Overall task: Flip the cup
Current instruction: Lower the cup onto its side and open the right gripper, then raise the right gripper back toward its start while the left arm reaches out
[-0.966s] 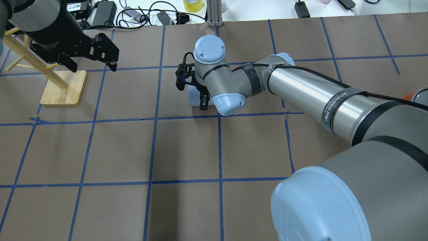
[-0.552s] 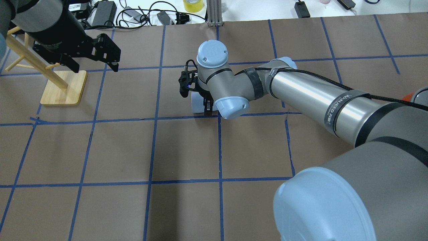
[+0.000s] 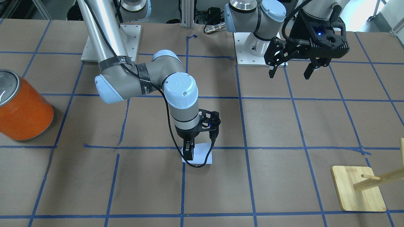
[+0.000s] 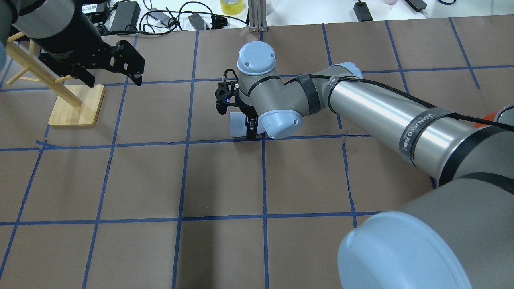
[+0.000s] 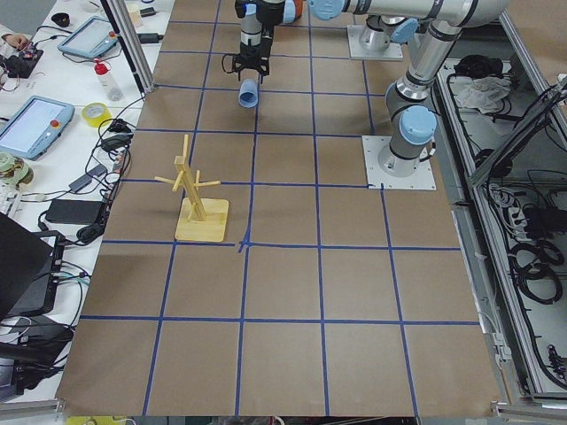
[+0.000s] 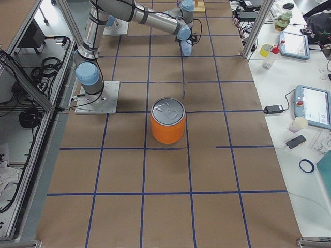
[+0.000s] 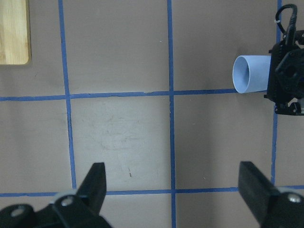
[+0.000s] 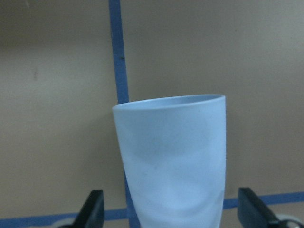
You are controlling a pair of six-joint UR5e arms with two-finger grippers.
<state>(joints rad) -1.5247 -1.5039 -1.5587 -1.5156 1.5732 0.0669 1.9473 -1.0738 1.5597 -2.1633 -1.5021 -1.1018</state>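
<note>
The cup (image 8: 171,156) lies on its side on the tabletop (image 3: 284,142), well apart from the rack (image 3: 358,189), with its rim turned toward the rack's side and away from my wrist. My right pincer (image 8: 172,211) is down low over it and spread wide, above the base end. Both fingers (image 8: 92,209) are above the cup, clear of its walls. My left pincer (image 7: 172,180) hangs above the tabletop, on the rack's side of the cup, also spread wide and holding nothing.
</note>
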